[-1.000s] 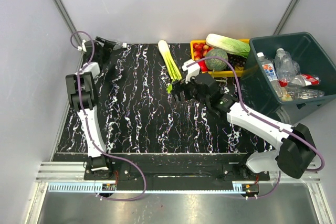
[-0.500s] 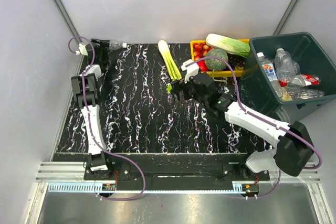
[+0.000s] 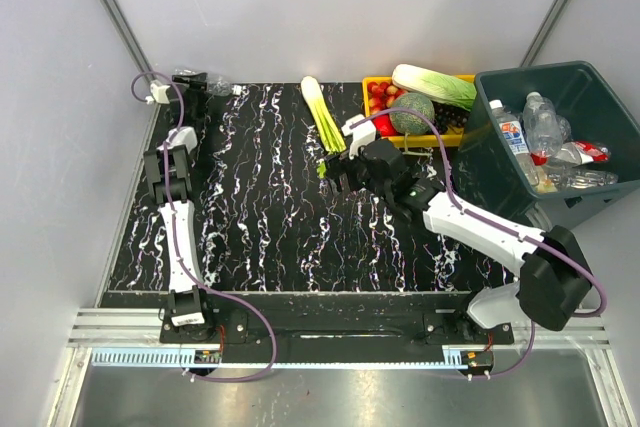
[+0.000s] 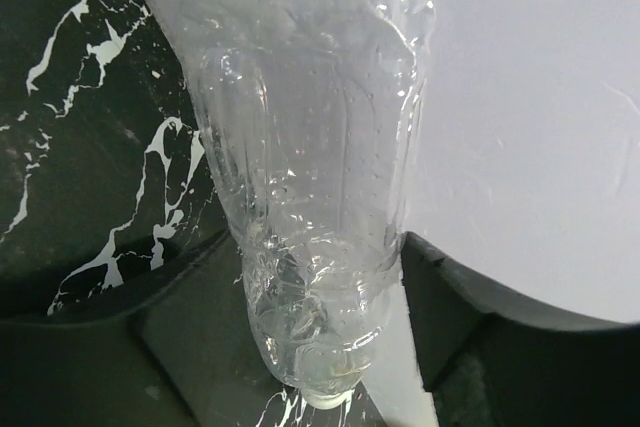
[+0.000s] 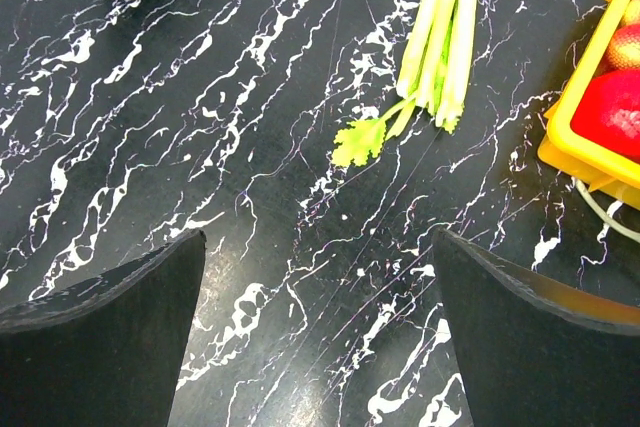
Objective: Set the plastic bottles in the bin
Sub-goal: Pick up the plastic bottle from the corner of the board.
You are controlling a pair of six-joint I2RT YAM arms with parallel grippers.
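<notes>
A clear plastic bottle [image 3: 222,86] lies at the table's far left back corner, against the white wall. My left gripper [image 3: 195,80] reaches into that corner. In the left wrist view the bottle [image 4: 310,147] fills the gap, its cap end pointing toward the camera, and both dark fingers [image 4: 450,317] are closing in on its sides. The bin [image 3: 530,72] stands at the far right with several bottles [image 3: 515,137] inside. My right gripper [image 3: 335,169] hovers mid-table, open [image 5: 315,267], with only bare marble between its fingers.
Celery stalks [image 3: 322,112] lie just beyond the right gripper, their leafy end [image 5: 365,137] closest to it. A yellow tray [image 3: 440,139] with a melon [image 3: 412,112], cabbage [image 3: 435,85] and red vegetables sits left of the bin. White walls surround the table.
My left arm has stretched farther into the back left corner and its jaws have narrowed around the clear bottle. The right gripper has barely moved and stays open.
</notes>
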